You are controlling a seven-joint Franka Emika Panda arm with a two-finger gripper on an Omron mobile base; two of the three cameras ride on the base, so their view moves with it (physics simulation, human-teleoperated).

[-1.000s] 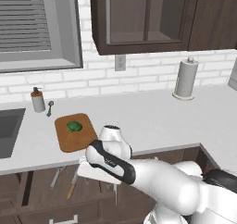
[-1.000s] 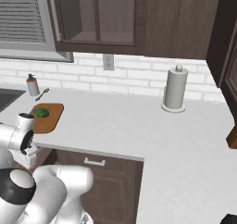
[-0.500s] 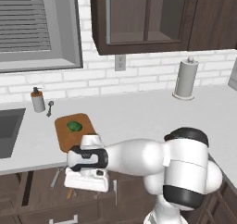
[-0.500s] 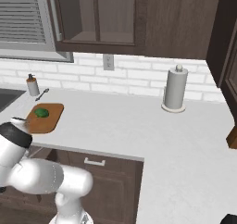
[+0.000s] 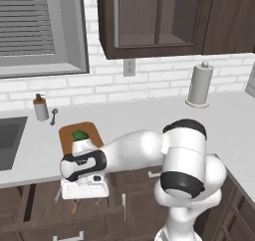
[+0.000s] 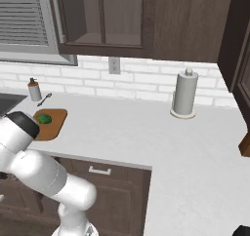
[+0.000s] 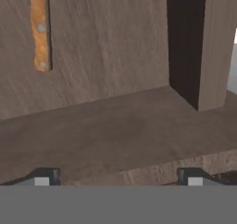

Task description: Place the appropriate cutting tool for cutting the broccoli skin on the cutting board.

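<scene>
In the open drawer point(image 7: 115, 135), knife handle point(image 7: 40, 31) beyond spread fingers point(image 7: 44, 177)

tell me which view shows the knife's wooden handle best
The hand view: the knife handle appears large there, orange-brown with rivets, lying on the wooden drawer floor ahead of the open gripper. In the left base view just a small brown bit peeks out below the hand.

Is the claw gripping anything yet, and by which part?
Nothing is held. The claw is open above the drawer, fingertips apart, and the knife's wooden handle lies ahead, untouched.
</scene>
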